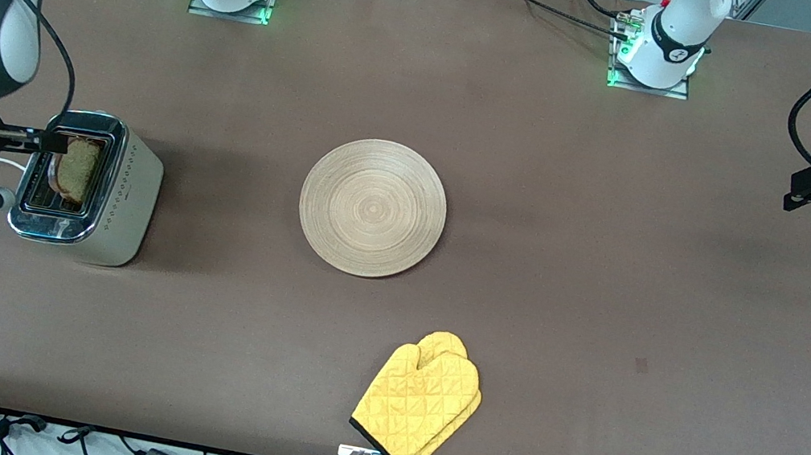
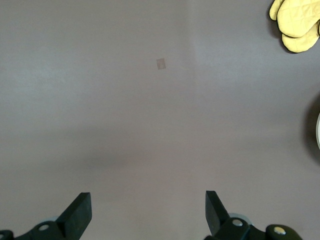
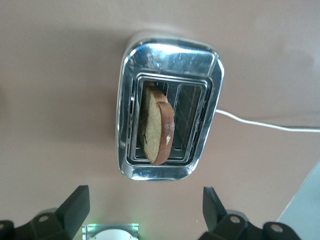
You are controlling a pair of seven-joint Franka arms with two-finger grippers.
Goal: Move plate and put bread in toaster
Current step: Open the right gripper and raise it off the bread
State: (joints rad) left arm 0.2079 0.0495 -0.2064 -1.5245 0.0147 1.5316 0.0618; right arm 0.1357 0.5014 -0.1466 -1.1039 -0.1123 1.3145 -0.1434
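Front view, read across from the right arm's end: the right claw [image 1: 53, 142] hangs over the toaster [image 1: 89, 187], fingers spread and empty, with the bread [image 3: 156, 125] directly beneath it, standing tilted in one slot and poking above the chrome top, apparently just released and not yet pushed down. The plate [image 1: 373, 208] sits bare at mid-desk [image 1: 607, 292], well apart from both claws. The left claw [image 2: 148, 212] waits open over bare desk, a yellow oven mitt [image 1: 420, 405] off to its side.

obstacles: toaster [image 1: 90, 190], plate [image 1: 373, 208], mitts [image 1: 420, 402] | free — bare table [image 1: 646, 298] between them
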